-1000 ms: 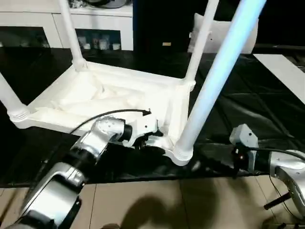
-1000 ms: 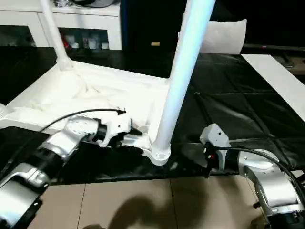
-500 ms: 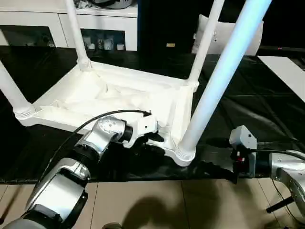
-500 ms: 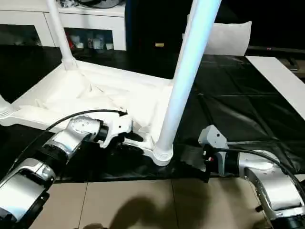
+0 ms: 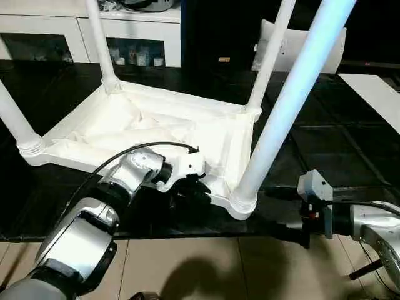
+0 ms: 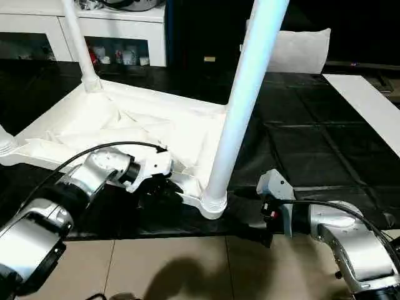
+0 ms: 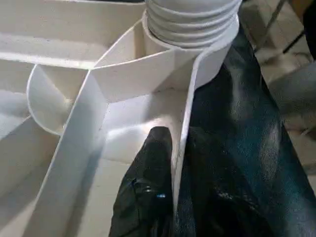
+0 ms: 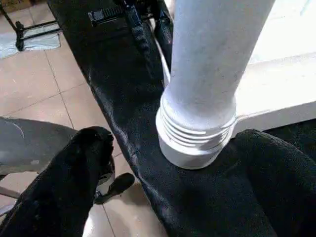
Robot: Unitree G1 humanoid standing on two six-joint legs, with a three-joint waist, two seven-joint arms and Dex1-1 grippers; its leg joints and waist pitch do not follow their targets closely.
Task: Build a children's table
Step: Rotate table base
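Note:
The children's table [image 5: 144, 128] lies upside down on a black mat, its white ribbed underside up, with tapered legs rising from the corner sockets. The nearest leg [image 5: 287, 106] stands in the front right corner. My left gripper [image 5: 190, 186] is at the table's near rim, just left of that corner. In the left wrist view its fingers [image 7: 148, 187] pinch the thin rim wall [image 7: 185, 123], one on each side. My right gripper [image 6: 251, 215] hangs low to the right of the corner socket [image 8: 195, 138], open wide, its fingers [image 8: 74, 187] apart from the leg.
The black mat [image 5: 337, 150] ends near me, where tiled floor [image 5: 187, 262] begins. A white cabinet with glass doors [image 5: 128, 44] stands behind the table, and a pale cushion [image 6: 294, 47] lies at the back right. A white board [image 5: 375, 94] lies at the right.
My left gripper's fingers have closed in on the table's near rim. The right gripper has crept a little closer to the corner leg, still open.

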